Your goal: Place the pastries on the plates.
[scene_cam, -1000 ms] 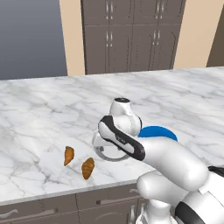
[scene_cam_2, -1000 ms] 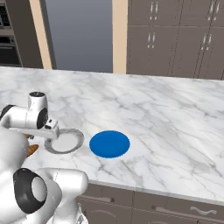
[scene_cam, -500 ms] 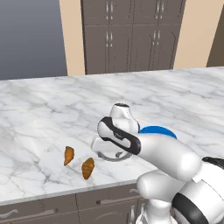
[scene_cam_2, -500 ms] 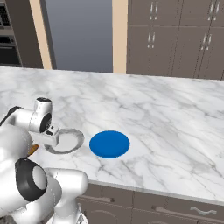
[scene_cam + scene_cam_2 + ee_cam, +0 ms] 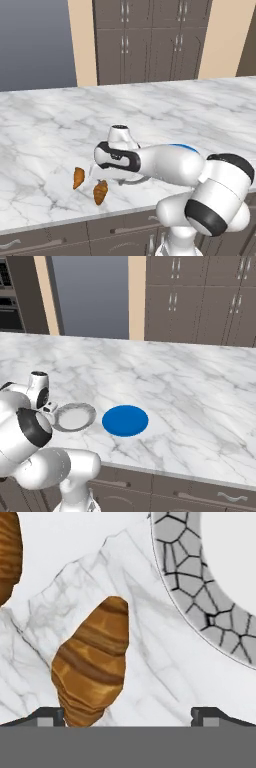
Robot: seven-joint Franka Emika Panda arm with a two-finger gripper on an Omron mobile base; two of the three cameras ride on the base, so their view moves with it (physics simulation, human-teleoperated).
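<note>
Two small golden-brown ridged croissant pastries, tapered at both ends: one (image 5: 78, 177) and its neighbour (image 5: 100, 191) lie close together but apart on the white marble surface (image 5: 45, 135), neither on a plate. Round white-centred plate with crackled grey rim (image 5: 73, 417) lies flat just beside the nearer pastry; round solid bright blue plate (image 5: 125, 420) lies flat just beside it, both bare.

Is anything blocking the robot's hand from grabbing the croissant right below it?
No. Only bare marble counter lies around the near pastry, which sits by one fingertip of the open gripper. The speckled plate is off to the side.
</note>
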